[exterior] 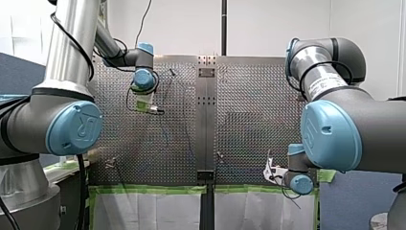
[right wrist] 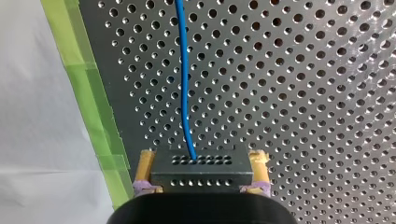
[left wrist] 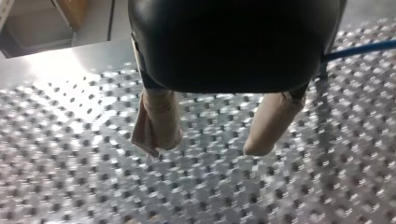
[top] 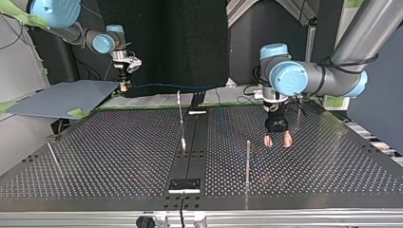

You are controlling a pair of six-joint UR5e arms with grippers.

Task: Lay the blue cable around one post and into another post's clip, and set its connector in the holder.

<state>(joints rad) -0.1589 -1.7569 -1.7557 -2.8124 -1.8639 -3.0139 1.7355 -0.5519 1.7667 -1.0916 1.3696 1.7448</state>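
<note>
Front view: my left hand (exterior: 153, 109) hangs at upper left over the desk (exterior: 249, 120), and my right hand (exterior: 270, 168) sits at lower right. Top view: right of centre, the left hand's beige fingers (top: 268, 141) are spread beside a post (top: 247, 161). The blue cable (top: 161, 86) stretches from the right hand at upper left. Left wrist: fingers wide apart, nothing between. Right wrist: yellow pads (right wrist: 145, 163) pinch the black connector (right wrist: 201, 168), cable running ahead.

Silver-grey arm tubes (exterior: 67, 52), blue joint caps (exterior: 74, 128) marked UR, black cables (exterior: 82, 50), beige pads (left wrist: 159, 126) on left jaws, yellow pads (right wrist: 145, 163) on right jaws
</note>
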